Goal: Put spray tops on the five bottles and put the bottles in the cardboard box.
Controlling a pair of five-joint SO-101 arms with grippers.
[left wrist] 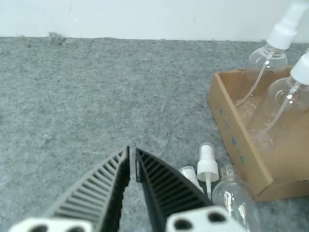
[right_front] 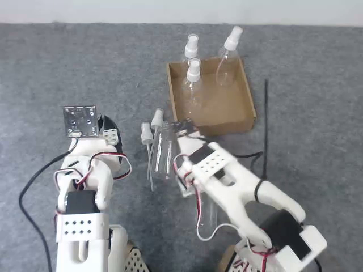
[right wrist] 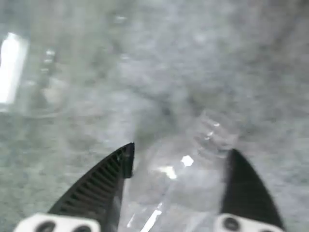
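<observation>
Box [right_front: 227,126]: upper centre of the high view, open side up, with three capped bottles [right_front: 194,85] standing in it
Right gripper [right wrist: 181,153]: centre of the high view, just below the box. Its jaws are spread wide with a bottle between them, and I cannot tell whether they press on it
Left gripper [left wrist: 133,153]: left of centre in the high view and well apart from the loose parts. The jaws are all but closed, only a slit between them, and hold nothing
Bottle [right wrist: 176,186]: uncapped, lying on the grey mat at frame centre in the high view, just below the box's lower left corner
Bottle axis: runs up and down the high view, while the right gripper's jaws flank another bottle, lower and to the right
Bottle neck: the open neck points away from the right gripper, toward the top of the frame and the box
Nearer arm: the right one is already at the other bottle, and the left looks free to fetch a top
Spray tops [right_front: 146,133]: two lie loose just left of the bottle, between it and the left gripper
Top axis: parallel to the bottle — heads toward the upper frame, thin tubes trailing toward the lower frame
Likely need: a top's tube must line up with the open neck before it can go in
</observation>
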